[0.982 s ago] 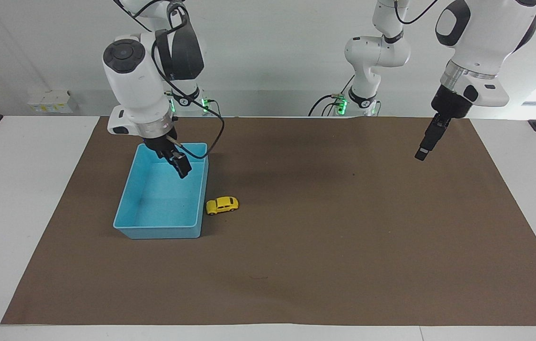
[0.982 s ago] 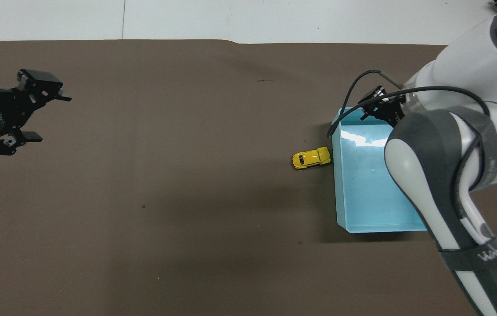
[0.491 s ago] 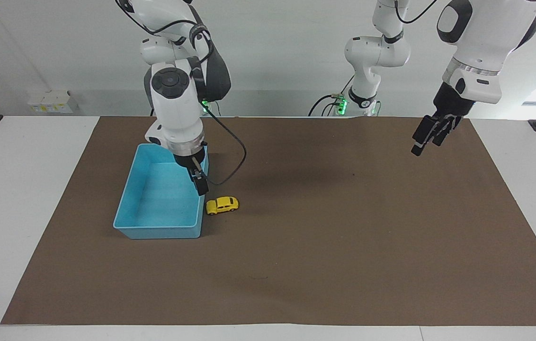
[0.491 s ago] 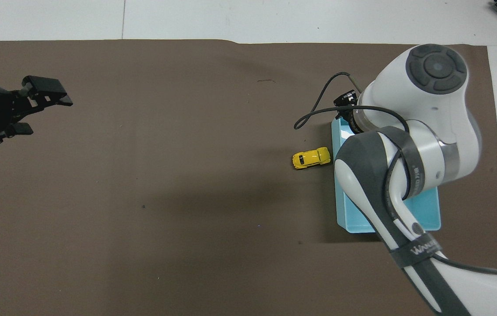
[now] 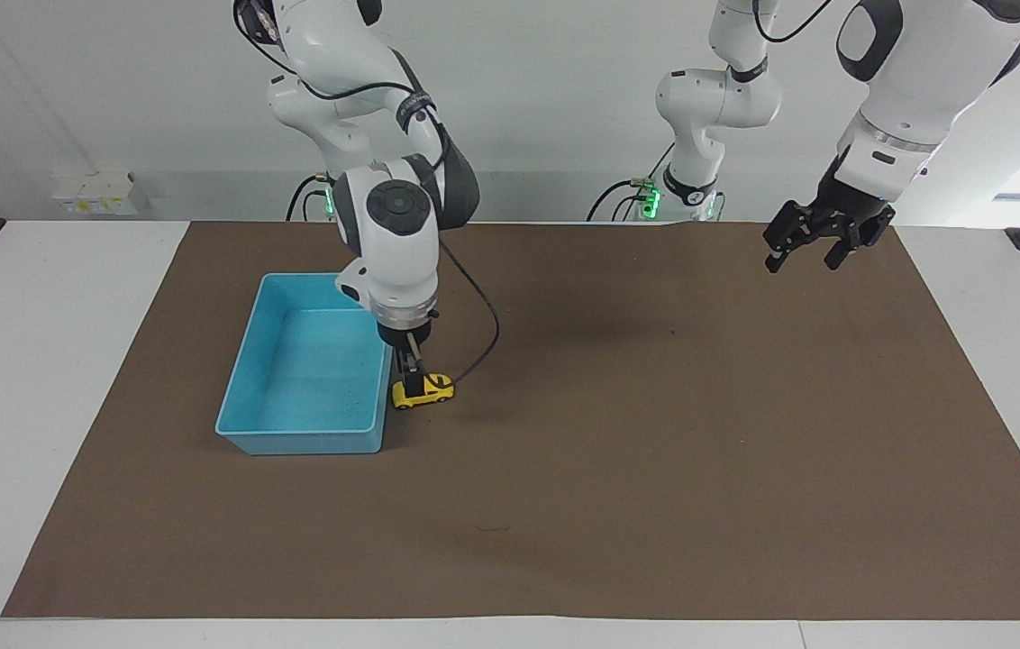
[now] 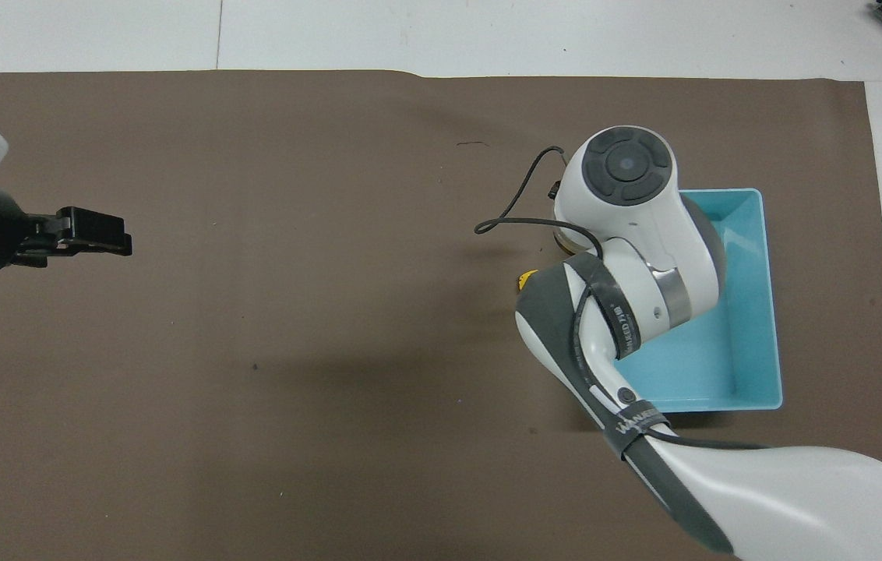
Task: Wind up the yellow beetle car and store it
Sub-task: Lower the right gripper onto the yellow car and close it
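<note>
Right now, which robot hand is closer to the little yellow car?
The right gripper: it is coming down above the yellow beetle car, beside the blue bin. The left gripper waits in the air toward its own end.

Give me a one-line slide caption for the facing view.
Right gripper coming down above the yellow beetle car beside the blue bin; left gripper waits open above the brown mat.

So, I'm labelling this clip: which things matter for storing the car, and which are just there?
Job:
yellow beetle car
blue bin
right tool, coming down above the car

Just there:
brown mat
left tool, waiting, raised over the mat
</note>
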Action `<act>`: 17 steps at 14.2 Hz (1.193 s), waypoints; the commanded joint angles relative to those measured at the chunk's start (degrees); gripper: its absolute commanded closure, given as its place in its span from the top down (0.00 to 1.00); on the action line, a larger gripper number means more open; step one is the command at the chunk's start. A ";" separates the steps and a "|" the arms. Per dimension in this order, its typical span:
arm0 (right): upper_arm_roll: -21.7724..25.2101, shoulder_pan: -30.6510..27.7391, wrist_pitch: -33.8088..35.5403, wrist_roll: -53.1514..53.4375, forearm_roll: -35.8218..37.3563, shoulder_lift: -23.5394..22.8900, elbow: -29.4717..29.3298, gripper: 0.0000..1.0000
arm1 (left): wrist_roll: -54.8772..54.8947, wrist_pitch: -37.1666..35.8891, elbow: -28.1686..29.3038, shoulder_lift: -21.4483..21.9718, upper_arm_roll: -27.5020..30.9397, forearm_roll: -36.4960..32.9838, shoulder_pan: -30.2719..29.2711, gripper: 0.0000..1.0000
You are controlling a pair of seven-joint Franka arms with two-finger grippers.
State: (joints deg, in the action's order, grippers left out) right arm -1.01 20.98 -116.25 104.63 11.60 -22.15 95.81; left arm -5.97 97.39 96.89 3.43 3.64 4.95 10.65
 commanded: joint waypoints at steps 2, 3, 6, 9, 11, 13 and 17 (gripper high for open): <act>-0.57 0.64 -7.92 7.33 4.12 -1.75 6.03 1.00 | 4.22 -4.04 -0.83 0.97 -0.74 -2.40 -1.77 1.00; -0.57 0.30 -9.33 7.51 4.22 -1.58 7.27 1.00 | 3.96 -4.66 -0.83 2.01 -0.04 -2.40 -2.55 1.00; -0.48 0.55 -10.22 8.47 4.22 -1.22 9.65 1.00 | 4.83 -6.16 -0.91 4.31 0.75 -1.87 -5.81 1.00; -0.57 2.30 -11.37 9.62 4.74 -1.05 11.33 0.32 | 7.27 -5.98 -1.88 4.22 0.40 -2.49 -5.81 1.00; -0.48 2.58 -10.06 9.62 4.92 -1.23 9.93 0.00 | 9.31 -7.47 -1.97 3.96 0.32 -2.49 -5.73 1.00; -0.48 3.81 -6.11 9.71 4.92 -1.31 7.21 0.00 | 9.40 -8.09 -3.36 3.26 0.40 -2.66 -5.81 1.00; -0.48 6.09 2.41 9.71 4.92 -1.05 2.20 0.00 | 9.23 -8.01 -4.69 0.97 0.14 -4.68 -5.47 1.00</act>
State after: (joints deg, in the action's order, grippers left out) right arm -1.02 26.23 -117.97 112.22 14.72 -23.58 100.74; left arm 2.44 91.24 95.14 6.52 4.32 2.47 5.27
